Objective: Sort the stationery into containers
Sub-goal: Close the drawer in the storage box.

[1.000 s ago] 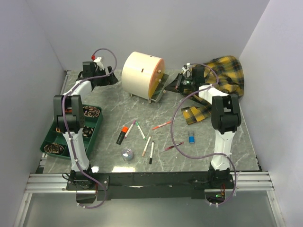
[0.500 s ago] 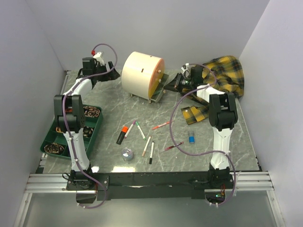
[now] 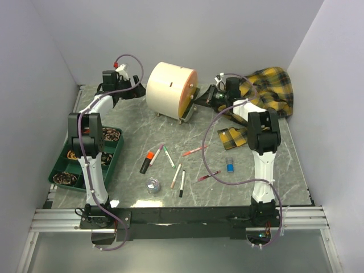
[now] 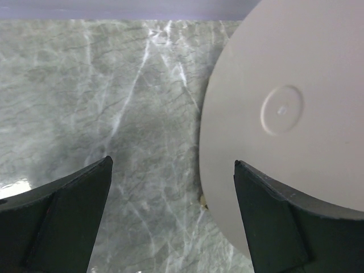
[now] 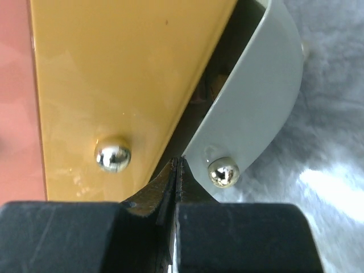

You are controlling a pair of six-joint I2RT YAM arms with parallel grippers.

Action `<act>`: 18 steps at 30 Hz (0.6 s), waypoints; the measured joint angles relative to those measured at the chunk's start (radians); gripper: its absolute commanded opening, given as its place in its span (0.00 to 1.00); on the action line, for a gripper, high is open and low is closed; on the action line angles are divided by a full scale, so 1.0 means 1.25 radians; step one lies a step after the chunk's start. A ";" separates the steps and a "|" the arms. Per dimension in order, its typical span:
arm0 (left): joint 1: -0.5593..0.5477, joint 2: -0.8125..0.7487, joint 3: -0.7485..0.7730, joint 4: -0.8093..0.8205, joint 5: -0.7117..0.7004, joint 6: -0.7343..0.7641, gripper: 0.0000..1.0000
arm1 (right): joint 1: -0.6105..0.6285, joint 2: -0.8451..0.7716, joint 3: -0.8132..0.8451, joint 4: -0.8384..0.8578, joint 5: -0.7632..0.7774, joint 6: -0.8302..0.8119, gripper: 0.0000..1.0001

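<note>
Right wrist view: right gripper [image 5: 176,166], fingers pressed together, sits at the seam between yellow drawer [image 5: 114,68] and grey drawer [image 5: 259,96]. Left gripper [image 4: 173,170], spread wide, hangs by the cabinet's [image 4: 284,108] left end. Pens [image 3: 169,157] lie mid-table, nearer.

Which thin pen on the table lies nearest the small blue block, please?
The dark red pen just left of the small blue block; the others lie farther away.

The cream round-topped cabinet [image 3: 169,88] sits at the table's [image 3: 142,128] 12 o'clock. Its orange face [image 3: 186,95] is turned toward 3 o'clock, with one grey drawer [image 3: 190,112] pulled ajar. Thin pens [image 3: 176,176], an orange-capped marker [image 3: 147,161], a tape roll [image 3: 153,185] and a blue block [image 3: 230,168] lie scattered flat toward 6 o'clock.
</note>
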 measured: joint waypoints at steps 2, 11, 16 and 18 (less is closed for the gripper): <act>-0.006 0.000 0.000 0.000 0.003 -0.005 0.93 | 0.009 0.015 0.020 0.002 0.001 0.002 0.00; -0.022 0.000 0.000 0.012 0.013 -0.018 0.94 | 0.045 0.030 0.042 0.002 0.013 0.010 0.02; -0.021 0.000 0.000 0.012 0.015 -0.018 0.94 | 0.039 0.018 0.016 0.002 0.019 0.009 0.44; -0.020 0.000 0.000 0.012 0.017 -0.018 0.94 | 0.035 -0.002 -0.020 -0.003 0.017 0.009 0.51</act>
